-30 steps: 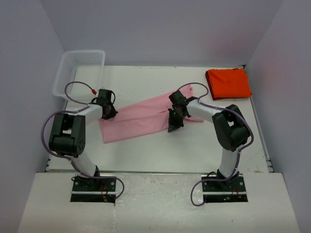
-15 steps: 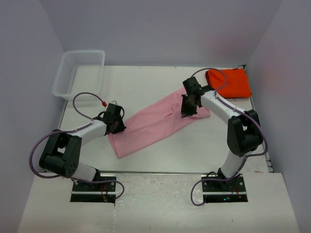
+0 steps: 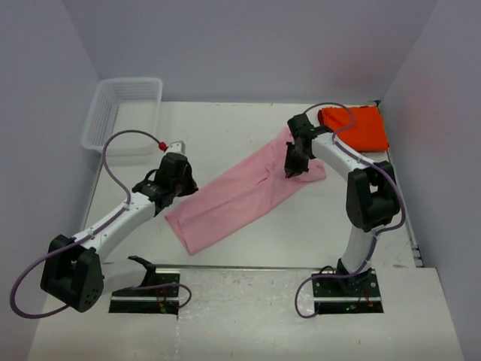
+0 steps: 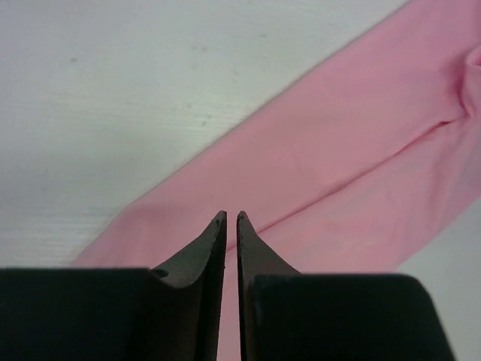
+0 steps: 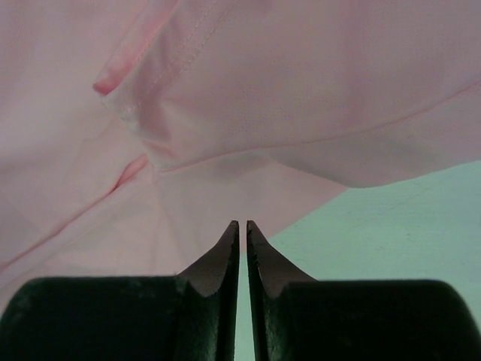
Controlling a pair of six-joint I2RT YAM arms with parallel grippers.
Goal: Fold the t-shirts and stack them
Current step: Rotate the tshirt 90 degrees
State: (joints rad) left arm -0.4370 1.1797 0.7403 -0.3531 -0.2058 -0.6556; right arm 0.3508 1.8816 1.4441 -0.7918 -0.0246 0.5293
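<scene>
While I watch from above, the pink t-shirt [image 3: 240, 192] no longer lies nearly level between the arms as it did a second ago. It now runs as a long slanted strip on the table [image 3: 225, 128], from just right of the left gripper [image 3: 180, 184] up to the right gripper [image 3: 293, 167], which sits over its far end. Both arms have reached out since then, the right one carrying its end closer to the folded orange-red t-shirt [image 3: 357, 129], which stays put just beyond and to the right of that gripper. In the left wrist view I see the jaws parted by only a thin slit, with pink cloth spread below and ahead of the tips and nothing pinched. The right gripper's jaws are likewise barely apart above wrinkled pink cloth.
</scene>
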